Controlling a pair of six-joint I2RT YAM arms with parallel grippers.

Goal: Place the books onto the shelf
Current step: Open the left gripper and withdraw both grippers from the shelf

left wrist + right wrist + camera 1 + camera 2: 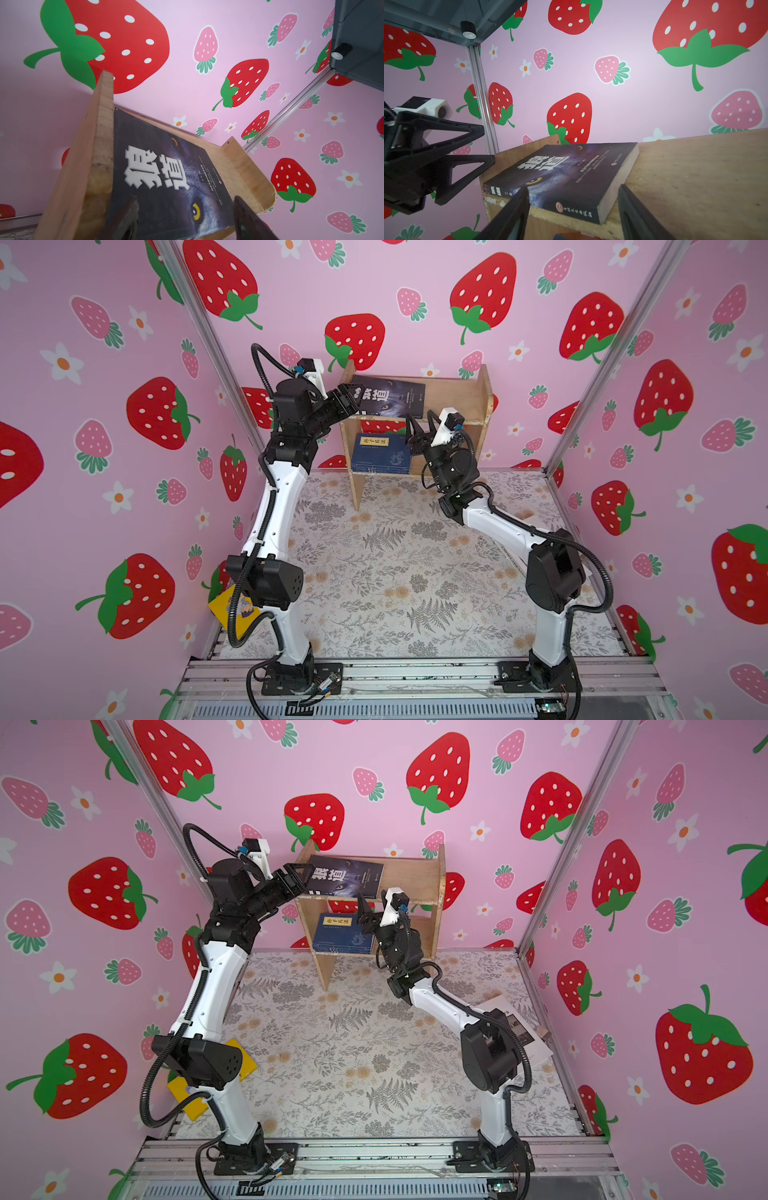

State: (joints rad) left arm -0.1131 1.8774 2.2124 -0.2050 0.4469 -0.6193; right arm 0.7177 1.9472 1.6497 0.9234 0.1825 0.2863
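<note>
Floral tabletop [395,572]: yellow book [185,1096] and white book [538,1048] lie half-hidden; both jaws gape empty.

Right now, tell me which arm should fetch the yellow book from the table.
Left. The yellow book lies near the left arm's base, and the left gripper stands open, holding nothing. The right arm's base stands across the table from it.
</note>
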